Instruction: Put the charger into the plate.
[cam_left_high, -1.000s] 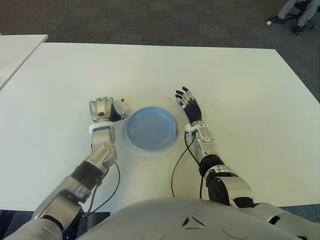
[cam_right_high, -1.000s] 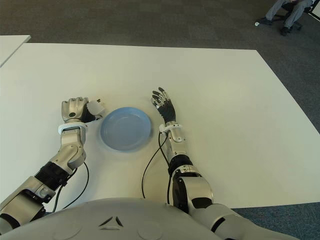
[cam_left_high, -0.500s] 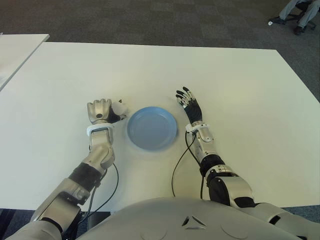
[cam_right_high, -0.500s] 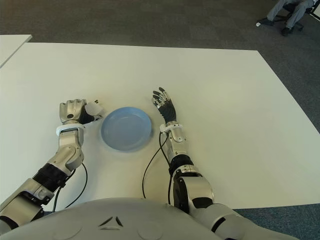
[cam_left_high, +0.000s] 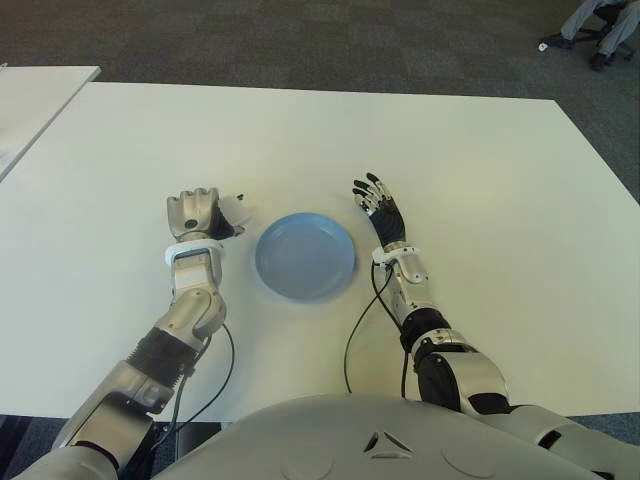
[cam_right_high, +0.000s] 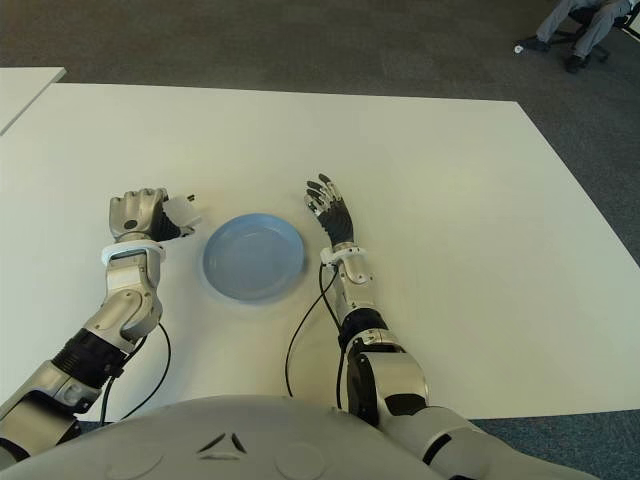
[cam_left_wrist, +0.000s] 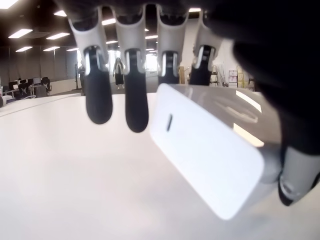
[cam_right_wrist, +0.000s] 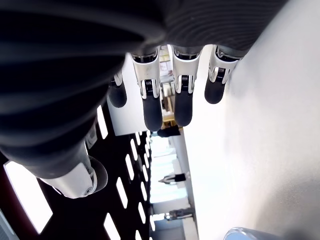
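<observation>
A white block-shaped charger sits in my left hand, whose fingers are curled over it with the thumb pressing from the other side. That hand is just left of the blue plate, and the charger pokes out toward the plate's rim without reaching over it. The plate lies on the white table with nothing in it. My right hand shows at the plate's right side, its fingers spread and holding nothing.
Black cables run from both wrists back across the near table. A second white table stands at the far left. A seated person's legs show on the carpet at the far right.
My left hand has drifted left with the charger, opening a wider gap to the plate. The right hand and the plate have stayed put.
</observation>
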